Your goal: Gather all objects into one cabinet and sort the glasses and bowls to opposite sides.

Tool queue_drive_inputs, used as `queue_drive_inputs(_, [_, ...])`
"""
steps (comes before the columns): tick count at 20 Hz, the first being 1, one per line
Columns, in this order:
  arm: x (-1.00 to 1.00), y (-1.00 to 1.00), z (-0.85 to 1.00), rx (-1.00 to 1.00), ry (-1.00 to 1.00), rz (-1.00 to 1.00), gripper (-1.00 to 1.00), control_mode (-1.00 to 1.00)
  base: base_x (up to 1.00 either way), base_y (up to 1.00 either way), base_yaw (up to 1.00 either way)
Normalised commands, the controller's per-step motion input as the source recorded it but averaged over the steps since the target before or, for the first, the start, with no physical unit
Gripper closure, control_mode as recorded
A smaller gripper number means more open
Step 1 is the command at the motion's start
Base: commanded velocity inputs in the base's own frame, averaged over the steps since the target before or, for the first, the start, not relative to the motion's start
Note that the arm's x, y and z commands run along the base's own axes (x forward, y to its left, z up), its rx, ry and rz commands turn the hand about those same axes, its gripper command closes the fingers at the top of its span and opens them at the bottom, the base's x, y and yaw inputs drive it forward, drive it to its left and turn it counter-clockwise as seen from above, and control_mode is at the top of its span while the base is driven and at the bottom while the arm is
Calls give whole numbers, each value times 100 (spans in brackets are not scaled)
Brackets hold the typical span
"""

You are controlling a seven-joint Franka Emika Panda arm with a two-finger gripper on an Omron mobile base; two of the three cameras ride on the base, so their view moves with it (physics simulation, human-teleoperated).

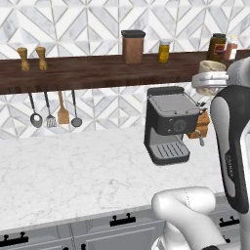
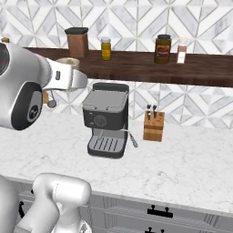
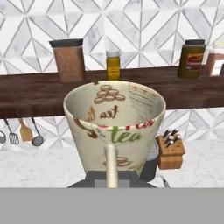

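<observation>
Cream cup (image 3: pixel 114 124), printed with brown lettering, green "tea" and a cluster of coffee-bean shapes, sits clenched in the tool (image 3: pixel 111 168), raised in the air above the espresso machine (image 1: pixel 168 124) and level with the dark wooden shelf (image 2: pixel 182 68). In the hand view the cup's open mouth faces the camera and its pale handle runs up its near wall. From the left base view the cup (image 1: pixel 211 68) peeks out at the end of the white arm, in front of the shelf. On that shelf stand a brown canister (image 3: pixel 68 60), a yellow jar (image 3: pixel 113 64), a dark jar with a red label (image 3: pixel 191 58) and a pair of wooden grinders (image 1: pixel 32 58). Utensils (image 1: pixel 53 110) hang beneath it. A knife block (image 2: pixel 154 124) rests on the marble counter (image 1: pixel 63 171) just beside the machine.
</observation>
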Motion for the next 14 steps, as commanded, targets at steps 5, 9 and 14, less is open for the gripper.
queue_drive_inputs(5, [-13, 4, 0, -4, 0, 0, 100, -100, 0, 0, 0])
queue_drive_inputs(9, [-13, 3, -16, -1, 0, 0, 100, -100, 0, 0, 0])
queue_drive_inputs(14, [-31, 0, -40, 0, 0, 0, 100, -100, 0, 0, 0])
